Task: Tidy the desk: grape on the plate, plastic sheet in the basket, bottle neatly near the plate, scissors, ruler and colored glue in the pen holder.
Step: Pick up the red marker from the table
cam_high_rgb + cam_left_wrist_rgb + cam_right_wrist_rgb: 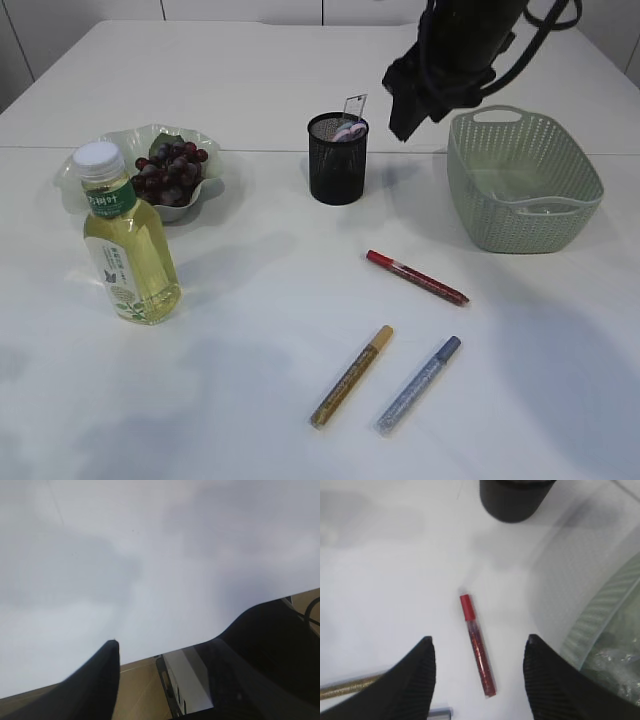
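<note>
I am holding my right pincer (477,672) up above the counter (250,330), its two dark fingers (415,680) spread wide apart with nothing between them. Straight below the gap, the red glue pen (477,645) is lying flat on the counter, its cap pointing toward the black mesh pen holder (338,158). In the exterior view my right arm is hanging high, between the pen holder and the green basket (522,180).

My left pincer (165,680) is hovering above the counter near its edge, its fingers parted and gripping nothing, facing only bare white surface.

The grapes (170,170) are resting on the wavy plate (120,145) at the far left. The bottle (125,235) of yellowish drink is standing upright just in front of that plate, close to it. The pen holder is carrying the scissors (348,130), whose pale handles are showing at the rim, and a clear ruler (354,105) is sticking up beside them. The crinkled plastic sheet (615,665) is lying inside the basket. The gold glue pen (352,376) and the blue glue pen (418,384) are lying side by side near the front, apart from the red one.
</note>
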Controlling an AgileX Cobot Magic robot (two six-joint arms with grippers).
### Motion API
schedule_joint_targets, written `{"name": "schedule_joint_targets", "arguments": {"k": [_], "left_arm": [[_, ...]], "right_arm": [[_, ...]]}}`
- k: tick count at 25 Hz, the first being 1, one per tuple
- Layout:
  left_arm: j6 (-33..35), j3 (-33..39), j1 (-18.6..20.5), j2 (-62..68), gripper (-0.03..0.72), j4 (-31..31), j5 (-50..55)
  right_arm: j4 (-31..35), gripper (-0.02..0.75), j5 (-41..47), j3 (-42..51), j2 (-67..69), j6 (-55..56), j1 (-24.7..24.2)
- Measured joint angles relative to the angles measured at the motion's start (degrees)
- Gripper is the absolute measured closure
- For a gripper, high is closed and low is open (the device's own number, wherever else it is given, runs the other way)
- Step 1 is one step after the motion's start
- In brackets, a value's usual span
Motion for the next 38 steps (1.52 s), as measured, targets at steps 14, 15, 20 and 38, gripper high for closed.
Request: {"name": "schedule_joint_targets", "arguments": {"k": [14, 15, 20, 38], "left_arm": [[0.00, 0.00, 0.00, 0.00, 0.273, 0.00, -0.10], [0.00, 0.00, 0.00, 0.00, 0.273, 0.00, -0.10], [0.00, 0.00, 0.00, 0.00, 0.273, 0.00, -0.10], [0.00, 0.00, 0.00, 0.00, 0.273, 0.00, -0.66]], "right_arm": [[-10.28, 0.298, -3.78, 10.83, 3.91, 2.17, 3.95], [-10.28, 0.299, -4.09, 10.83, 4.76, 2.17, 3.95], [-10.32, 0.299, -5.57, 10.83, 8.27, 2.30, 3.95], [-9.60, 0.299, -7.99, 10.83, 15.29, 2.44, 3.95]]}}
